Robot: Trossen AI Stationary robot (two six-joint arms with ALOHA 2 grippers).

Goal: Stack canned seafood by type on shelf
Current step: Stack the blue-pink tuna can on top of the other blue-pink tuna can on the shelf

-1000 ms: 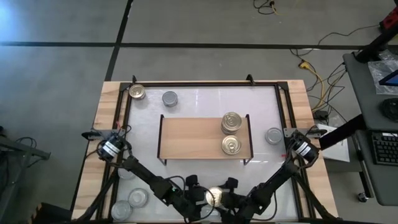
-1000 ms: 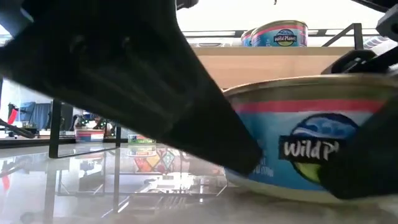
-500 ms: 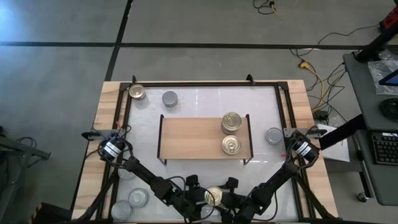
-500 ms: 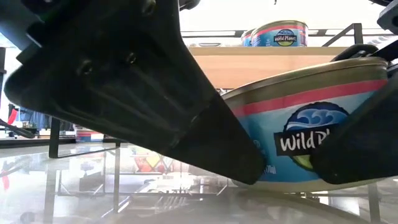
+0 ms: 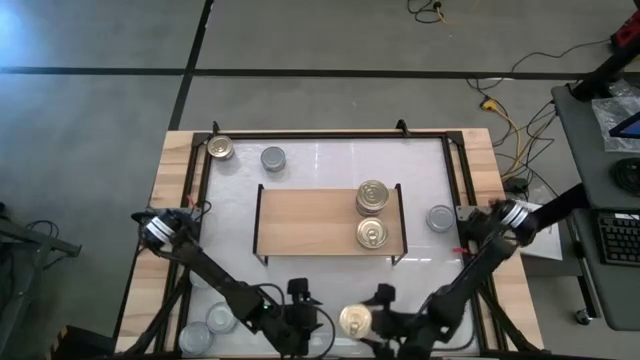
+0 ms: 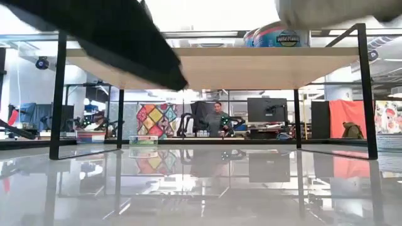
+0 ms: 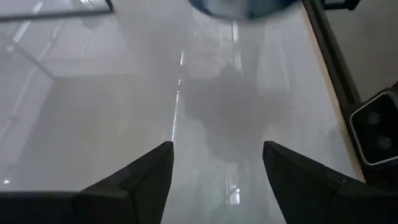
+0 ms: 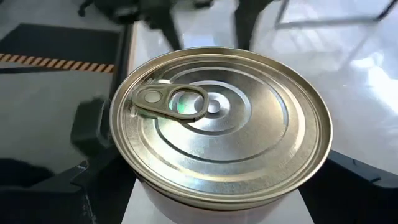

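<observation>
A gold-topped can of seafood (image 8: pixel 221 127) with a pull tab sits between the fingers of my right gripper (image 5: pixel 368 322), near the table's front edge. My left gripper (image 7: pixel 214 180) stands open to the can's left with nothing between its fingers; the can's blue side (image 7: pixel 239 5) shows beyond them. The light-wood shelf (image 5: pixel 310 222) stands mid-table on black legs. On its right end rest a stack of gold-topped cans (image 5: pixel 372 196) and a single gold-topped can (image 5: pixel 372 234). My right gripper pinches the can's side wall (image 8: pixel 311 180) just below the top rim, one finger (image 8: pixel 357 180) on each side. The fingers come slanting down from the table's near right. The can is upright, top up, and lifted clear of the table.
A gold can (image 5: pixel 220 149) and a silver can (image 5: pixel 273 158) stand at the far left, another silver can (image 5: pixel 439 218) right of the shelf, and two silver cans (image 5: pixel 222 318) at the near left. Black rails edge the white tabletop (image 5: pixel 330 160).
My right gripper has risen with the gold-topped can, which first tipped and then came clear of the table. My left gripper, which lay against the can's left side, has risen.
</observation>
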